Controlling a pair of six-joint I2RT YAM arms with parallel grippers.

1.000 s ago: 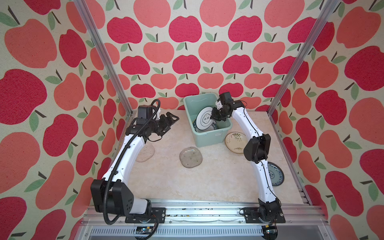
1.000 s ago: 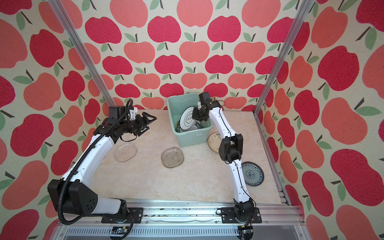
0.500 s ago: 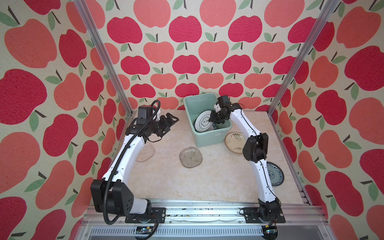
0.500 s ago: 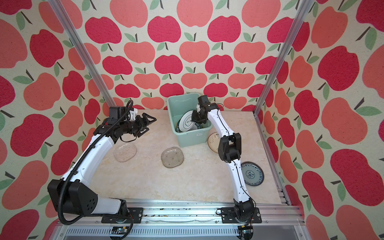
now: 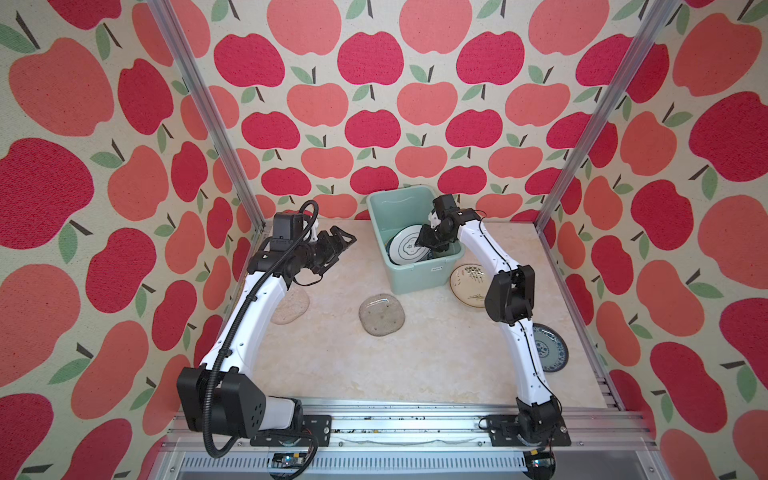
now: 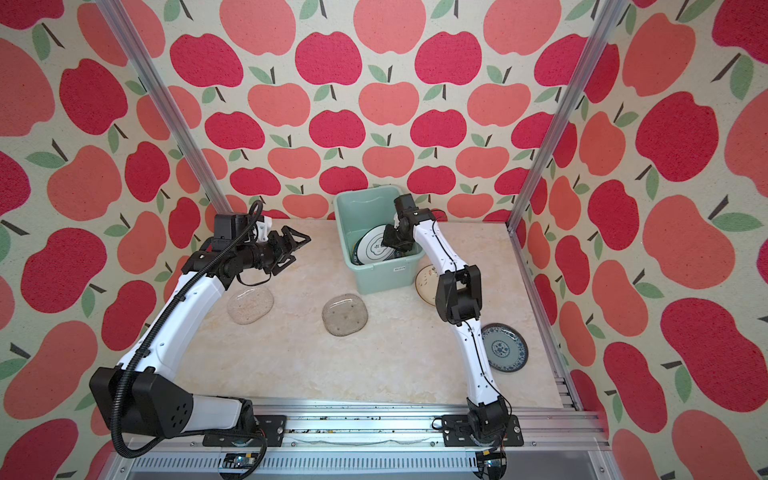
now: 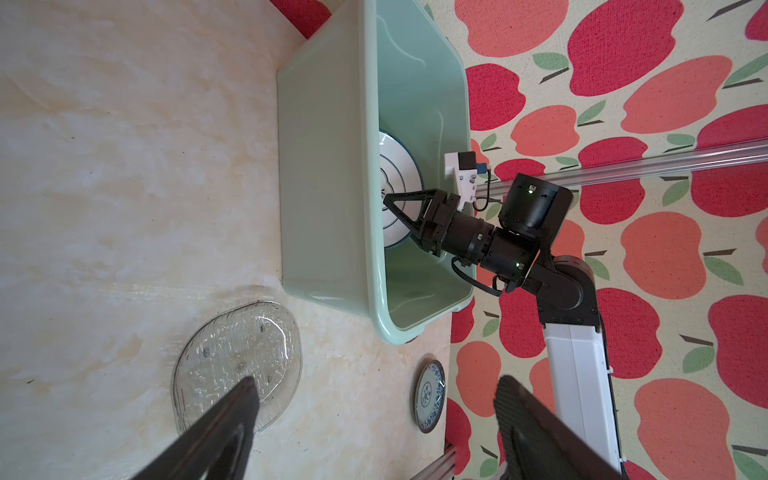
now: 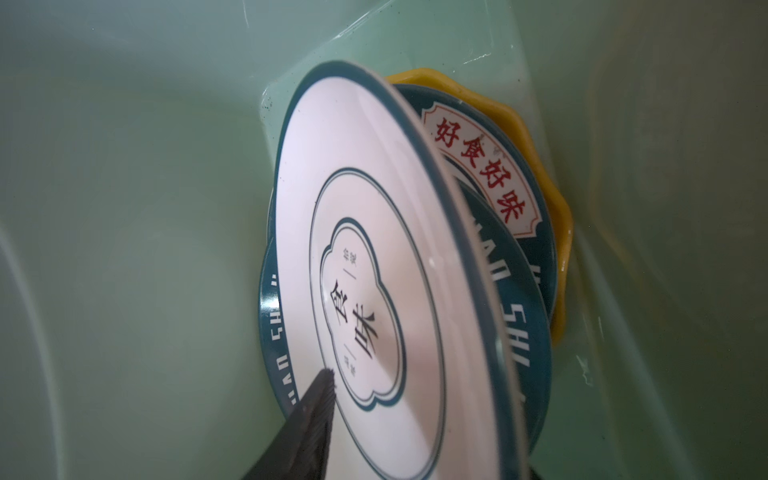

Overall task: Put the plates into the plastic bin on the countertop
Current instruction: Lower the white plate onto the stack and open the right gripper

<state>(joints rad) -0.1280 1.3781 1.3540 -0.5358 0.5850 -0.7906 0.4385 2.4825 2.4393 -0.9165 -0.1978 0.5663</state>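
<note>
Nearest the front edge of the countertop (image 5: 415,370), close to its right edge, the blue-patterned plate (image 5: 550,349) lies flat, partly behind the right arm; farther in, a clear glass plate (image 5: 381,314) lies about the middle of the countertop, and a second clear glass plate (image 6: 249,305) lies toward the left edge, partly under the left arm; the cream plate (image 5: 467,280) with the plant drawing sits just beside the near right corner of the plastic bin (image 5: 419,278), the right arm's elbow covering part of it; the left gripper (image 5: 343,251) hangs above the countertop toward the far left corner, jaws spread wide with nothing between them; the bin stands at the far edge, a little right of the middle, its white label on the near wall; inside it a white plate (image 8: 361,249) with a dark green rim leans tilted on others, among them a dark green plate (image 8: 490,174) with red characters and a yellow scalloped plate (image 8: 559,232) beneath; the right gripper (image 5: 430,245) reaches down into the bin at the white plate's edge; in the right wrist view its fingers (image 8: 311,424) stand apart with the plate's blurred rim between them, one over the white face, the other a dark sliver beyond the rim; whether either touches the plate I cannot tell.
</note>
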